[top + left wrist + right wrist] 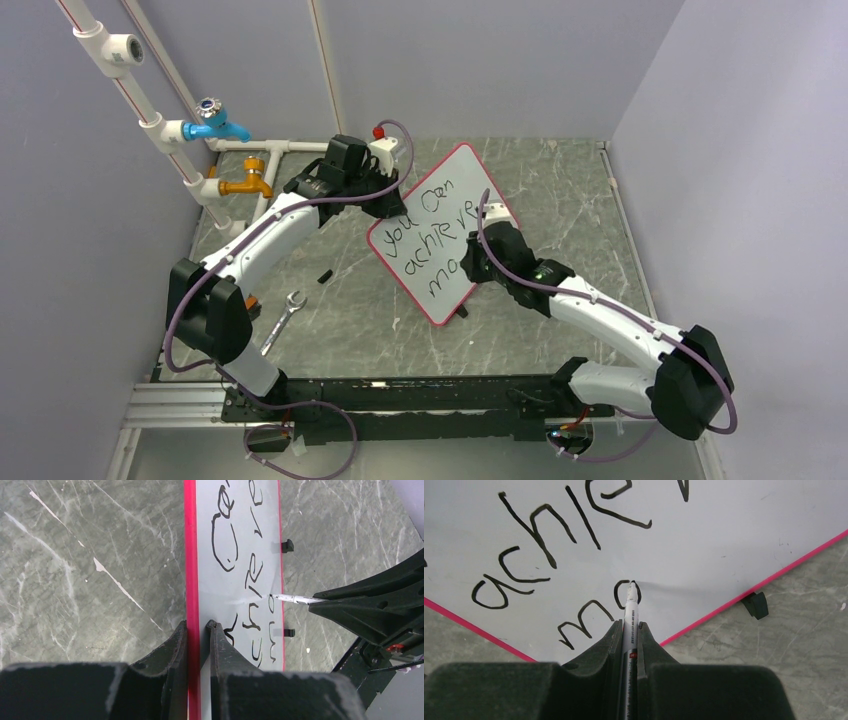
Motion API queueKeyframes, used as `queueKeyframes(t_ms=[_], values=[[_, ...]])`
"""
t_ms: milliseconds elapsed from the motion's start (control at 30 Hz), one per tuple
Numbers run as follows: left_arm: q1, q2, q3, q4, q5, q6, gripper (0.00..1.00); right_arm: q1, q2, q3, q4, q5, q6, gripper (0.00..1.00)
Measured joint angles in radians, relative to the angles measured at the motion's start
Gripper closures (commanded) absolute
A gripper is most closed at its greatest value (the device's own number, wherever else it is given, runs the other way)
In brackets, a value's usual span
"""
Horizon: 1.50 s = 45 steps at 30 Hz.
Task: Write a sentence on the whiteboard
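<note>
The whiteboard [440, 230] lies tilted on the grey marble table, its white face edged in red-pink and carrying black handwriting: "you can achieve mo". My left gripper [198, 626] is shut on the whiteboard's [240, 540] red rim [190, 555] at its far-left edge, one finger on each side. My right gripper [629, 625] is shut on a white marker [630, 612]. The marker's tip touches the whiteboard [704, 545] at the letter "o" of "mo". In the left wrist view the marker [295, 599] reaches in from the right. My right gripper [478, 262] hangs over the board's lower right part.
A silver wrench [283, 320] and a small black cap [325, 274] lie on the table left of the board. White pipes with a blue tap [215, 125] and a yellow tap [248, 183] stand at the back left. Black feet [755, 605] stick out from the board's edge.
</note>
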Motion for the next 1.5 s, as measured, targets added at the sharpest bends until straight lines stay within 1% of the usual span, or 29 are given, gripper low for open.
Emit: queueKeyframes(t_ms=[367, 533, 733, 967, 1500], values=[[-0.001, 0.0, 0.0, 0.0, 0.0, 0.0, 1.0, -0.002, 0.009, 0.027, 0.002, -0.036, -0.001, 1.0], [-0.002, 0.0, 0.002, 0.0, 0.0, 0.0, 1.0, -0.002, -0.032, 0.027, 0.002, -0.05, 0.007, 1.0], [-0.003, 0.0, 0.002, 0.0, 0.0, 0.0, 1.0, -0.003, -0.079, 0.027, 0.001, -0.028, 0.007, 1.0], [-0.003, 0.0, 0.002, 0.0, 0.0, 0.0, 1.0, -0.03, -0.067, 0.027, -0.007, 0.003, 0.007, 1.0], [-0.004, 0.0, 0.002, 0.0, 0.0, 0.0, 1.0, -0.055, 0.001, 0.03, -0.005, -0.008, 0.006, 1.0]])
